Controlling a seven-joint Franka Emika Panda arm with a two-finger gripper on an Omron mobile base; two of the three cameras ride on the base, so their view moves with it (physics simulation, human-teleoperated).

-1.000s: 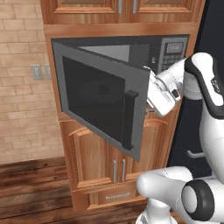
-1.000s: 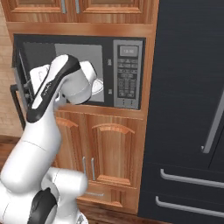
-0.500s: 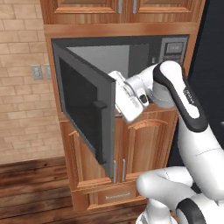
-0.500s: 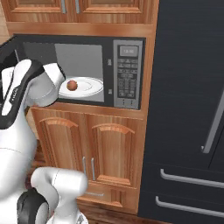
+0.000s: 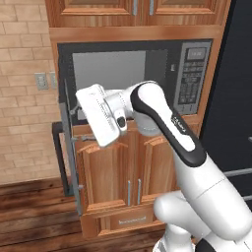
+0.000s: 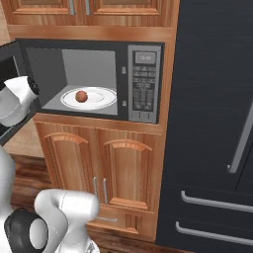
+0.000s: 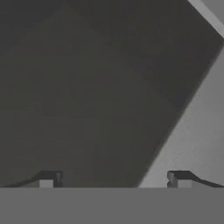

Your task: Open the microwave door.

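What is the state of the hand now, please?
Hand: open, holding nothing; its fingertips stand wide apart against the inside of the microwave door.

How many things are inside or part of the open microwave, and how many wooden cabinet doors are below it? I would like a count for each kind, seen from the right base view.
Microwave door: 1, swung open
White plate: 1
Round reddish-brown food on the plate: 1
Keypad panel: 1
Arched wooden cabinet doors below: 2
Total: 6
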